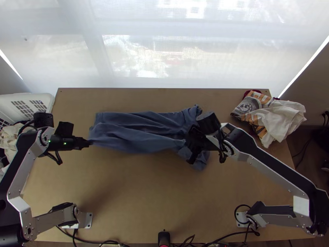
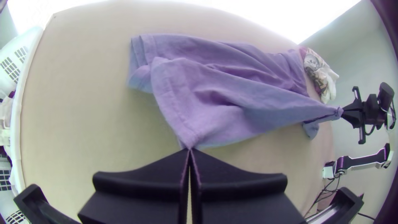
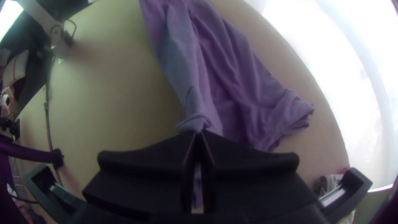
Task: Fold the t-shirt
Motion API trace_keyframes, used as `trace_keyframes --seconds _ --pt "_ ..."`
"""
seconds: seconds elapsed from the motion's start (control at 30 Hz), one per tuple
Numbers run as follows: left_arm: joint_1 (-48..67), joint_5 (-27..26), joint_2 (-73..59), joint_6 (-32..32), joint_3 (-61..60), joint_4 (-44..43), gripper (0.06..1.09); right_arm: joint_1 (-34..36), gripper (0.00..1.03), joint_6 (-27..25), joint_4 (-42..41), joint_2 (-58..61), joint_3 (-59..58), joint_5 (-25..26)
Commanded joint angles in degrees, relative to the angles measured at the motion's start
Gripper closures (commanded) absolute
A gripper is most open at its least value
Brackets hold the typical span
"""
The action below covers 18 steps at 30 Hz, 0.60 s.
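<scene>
T-shirt (image 2: 224, 91) pinched in the closed left gripper (image 2: 190, 149) and closed right gripper (image 3: 198, 132) should travel evenly, gently taut, before being lowered.

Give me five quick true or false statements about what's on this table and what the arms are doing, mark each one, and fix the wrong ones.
1. The left end effector is shut on the shirt. True.
2. Nothing else grips the shirt. False: the right end effector is shut on it too.
3. The shirt is neatly folded into a square. False: it is creased and drawn out between both end effectors.
4. Printed cloth lies at the table's far right corner. True.
5. A white basket is by the table's left edge. True.
</scene>
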State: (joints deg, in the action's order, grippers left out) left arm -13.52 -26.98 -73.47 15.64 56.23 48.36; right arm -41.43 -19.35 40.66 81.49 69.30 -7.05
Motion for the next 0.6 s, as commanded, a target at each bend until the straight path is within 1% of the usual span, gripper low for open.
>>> trace_keyframes --seconds 0.0,0.23,0.4,0.43,0.47,0.5,0.57 --pt "-5.8 -0.5 4.0 6.1 -3.8 2.9 1.05 -4.9 1.00 -0.2 3.6 -5.1 -6.5 0.0" --pt "-10.9 -0.6 6.2 12.6 -10.0 3.1 1.05 -6.6 1.00 -0.2 4.2 -9.3 -14.8 -0.1" --pt "-11.9 -0.7 6.1 14.5 -13.0 2.7 1.04 -7.1 1.00 -0.2 4.1 -9.5 -15.8 -0.1" --pt "-11.9 -0.7 6.1 14.4 -13.1 2.8 1.02 -7.2 1.00 -0.2 4.1 -9.5 -15.6 -0.1" --pt "-11.9 -0.7 6.1 14.3 -13.0 2.7 0.98 -7.3 1.00 -0.2 4.1 -9.5 -15.5 -0.1" --pt "-11.9 -0.7 6.0 14.2 -12.8 2.9 0.89 -7.4 1.00 -0.2 4.1 -9.4 -15.4 -0.1" --pt "-11.7 -0.7 5.6 14.1 -12.0 3.5 0.63 -7.6 1.00 -0.2 4.0 -9.3 -15.4 -0.1"
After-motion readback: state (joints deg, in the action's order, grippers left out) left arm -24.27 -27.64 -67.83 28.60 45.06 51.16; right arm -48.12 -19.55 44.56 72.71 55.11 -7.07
